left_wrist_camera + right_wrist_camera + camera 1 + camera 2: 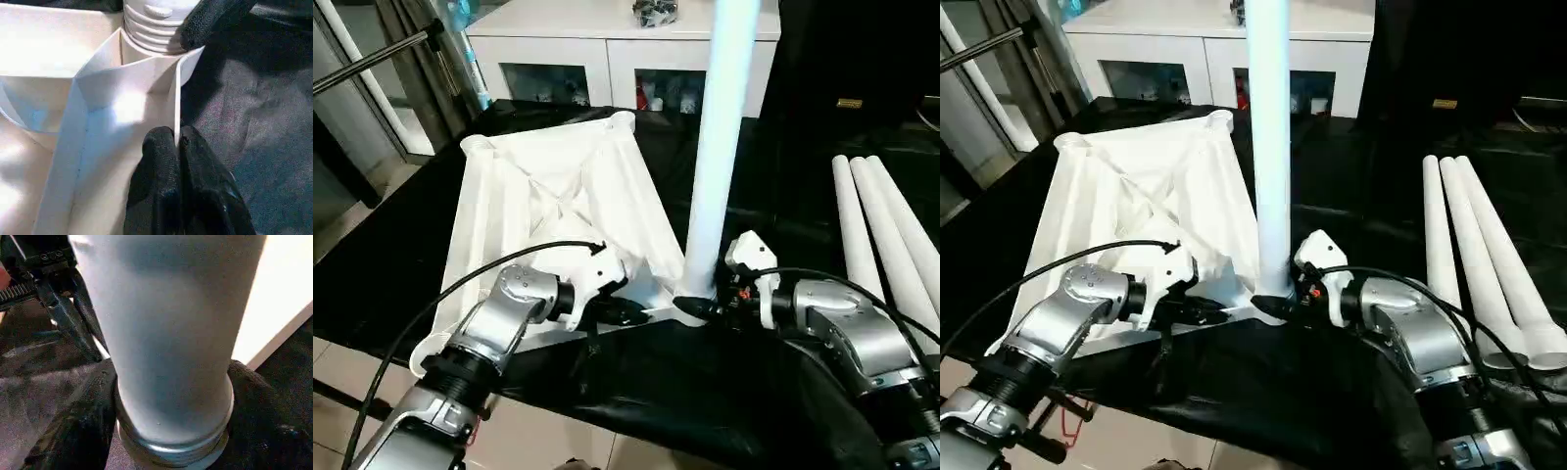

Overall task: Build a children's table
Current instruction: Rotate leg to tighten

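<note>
Left eye view: white plastic rectangular tabletop (558, 211) lies underside up on the black cloth-covered bench (773, 166), ribs showing, so the corner sockets face upward for the legs. One long white tapered tube leg (720, 147) stands upright in the near corner socket (690, 305). Left gripper (631, 313) sits at the near edge of the tabletop; my read is that it pins the top so it doesn't turn with the leg. Right gripper (717, 302) is at the base of the leg. Three spare white tube legs (886, 235) lie side by side on the cloth to the right, well apart from the tabletop. White cabinet with glass doors (607, 59) stands behind the bench.

Right eye view: same layout, nothing to add. Far corner sockets are open, so three legs are yet to fit.

Left wrist view: left fingers (161, 161) are pressed together on the thin rim wall of the tabletop, clamped on it. Threaded foot of the leg (156, 29) is at the socket with ridges still exposed, so I judge it not fully screwed home. One right fingertip (210, 19) rests against those threads.

Right wrist view: leg base (171, 382) sits between the right fingers (73, 431), one each side, spread to the tube's width. Can't tell whether they're squeezing or just loosely around it; likely re-gripping for the next turn.
</note>
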